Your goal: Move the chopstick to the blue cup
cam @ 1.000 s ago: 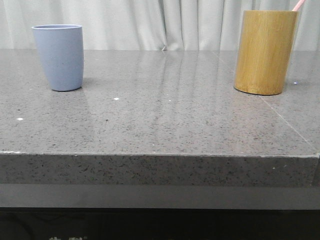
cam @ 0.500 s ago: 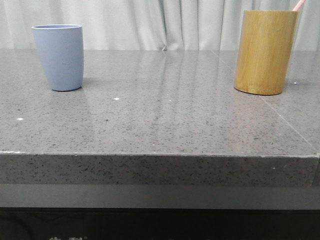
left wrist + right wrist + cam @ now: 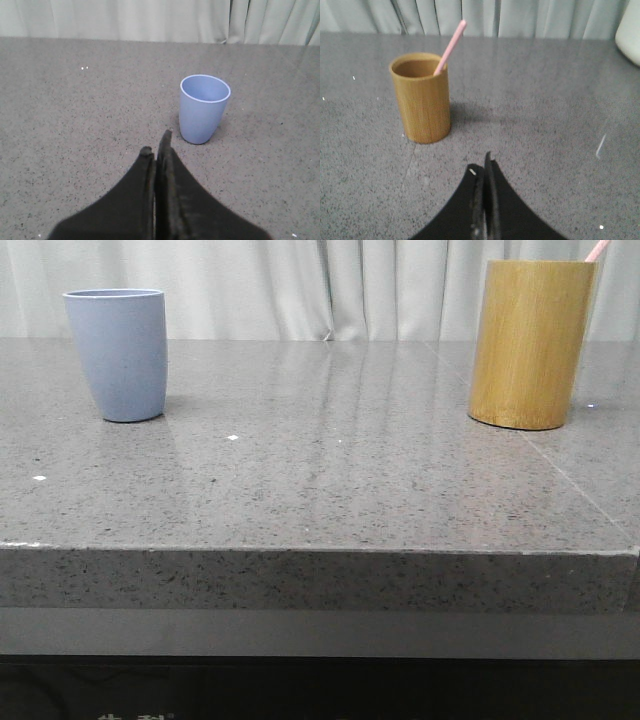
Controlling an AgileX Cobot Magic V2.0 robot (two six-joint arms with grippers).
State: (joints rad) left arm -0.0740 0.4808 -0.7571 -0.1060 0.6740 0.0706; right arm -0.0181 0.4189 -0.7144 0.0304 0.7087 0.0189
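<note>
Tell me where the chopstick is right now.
The chopstick stands tilted inside the bamboo holder at the table's far right in the front view, its pink tip poking above the rim, well apart from the blue cup at far left.

left gripper (image 3: 157,147): fingers pressed together, empty | right gripper (image 3: 485,165): apparently closed, empty

A staged test bench rather than a lived-in room: a bare speckled grey stone table (image 3: 330,490) backed by a pale pleated curtain (image 3: 300,285), with two props, a blue cup (image 3: 117,353) far left and a bamboo holder (image 3: 530,345) far right.
</note>
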